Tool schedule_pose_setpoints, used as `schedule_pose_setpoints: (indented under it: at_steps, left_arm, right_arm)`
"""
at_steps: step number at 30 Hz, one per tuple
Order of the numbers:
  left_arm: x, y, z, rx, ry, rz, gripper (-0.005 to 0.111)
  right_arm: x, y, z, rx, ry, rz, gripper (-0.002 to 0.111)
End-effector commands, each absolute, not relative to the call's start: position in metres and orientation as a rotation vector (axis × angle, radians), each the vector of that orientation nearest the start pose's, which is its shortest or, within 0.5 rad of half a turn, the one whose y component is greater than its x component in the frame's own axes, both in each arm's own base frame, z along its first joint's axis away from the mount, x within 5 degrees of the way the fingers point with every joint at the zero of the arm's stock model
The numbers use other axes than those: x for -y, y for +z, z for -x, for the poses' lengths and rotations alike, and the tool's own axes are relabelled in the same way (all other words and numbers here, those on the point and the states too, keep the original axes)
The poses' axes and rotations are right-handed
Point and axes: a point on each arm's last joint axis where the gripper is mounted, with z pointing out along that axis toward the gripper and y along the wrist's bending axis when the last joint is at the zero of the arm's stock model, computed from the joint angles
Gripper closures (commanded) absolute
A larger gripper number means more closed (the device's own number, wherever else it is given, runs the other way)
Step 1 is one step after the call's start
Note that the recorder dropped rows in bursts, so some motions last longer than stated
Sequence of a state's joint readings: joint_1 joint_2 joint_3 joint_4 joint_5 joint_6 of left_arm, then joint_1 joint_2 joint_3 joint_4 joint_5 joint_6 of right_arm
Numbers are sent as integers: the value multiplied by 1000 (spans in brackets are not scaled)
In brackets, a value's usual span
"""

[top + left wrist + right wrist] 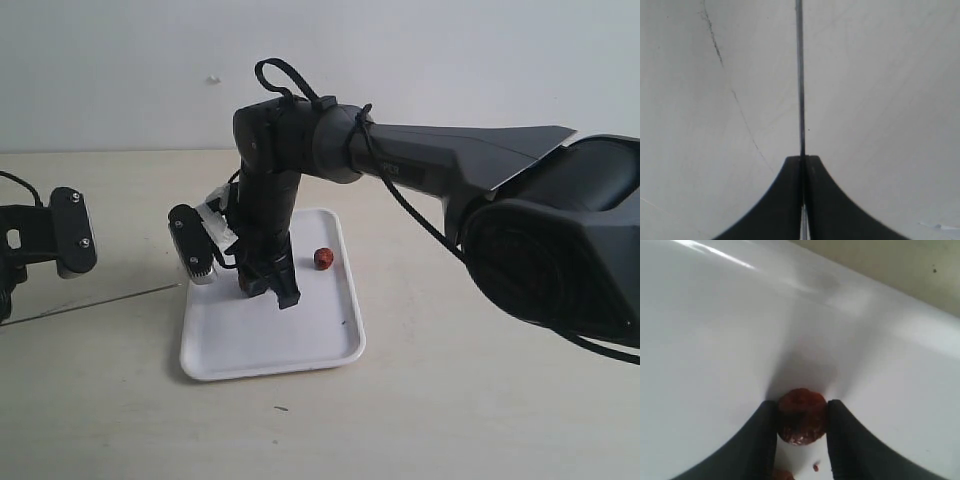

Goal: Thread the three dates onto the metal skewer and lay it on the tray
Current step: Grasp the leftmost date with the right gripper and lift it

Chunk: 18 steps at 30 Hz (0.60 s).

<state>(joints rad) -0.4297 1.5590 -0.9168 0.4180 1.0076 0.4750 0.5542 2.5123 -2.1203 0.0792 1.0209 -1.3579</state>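
Exterior view: raised, mid-range, facing the wall (450, 60) across the table (450, 420). Right wrist view: very close, angled down onto the tray (715, 340) — also in the exterior view. Left wrist view: close above the table, looking along the metal skewer (800, 75).

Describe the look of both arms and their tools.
The right arm is black and dark grey, with angular shells, rounded joints and a black cable looped over its wrist. The left arm is black, showing small silvery screws. Both the left tool and right tool have matte black, tapering fingers.
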Motion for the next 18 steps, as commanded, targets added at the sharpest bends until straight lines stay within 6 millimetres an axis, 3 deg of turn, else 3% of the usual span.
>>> schedule_pose_setpoints:
  at_steps: [1,18]
  left_arm:
    - [81,206,-252,-2623,542,-1645,107]
    - [83,206,-254,-2603,528,-1635,107]
  right_arm:
    - [-278,117,-439,-1718,-43,2321,76]
    - [-277,136,-439,-1777,-56,2233,76]
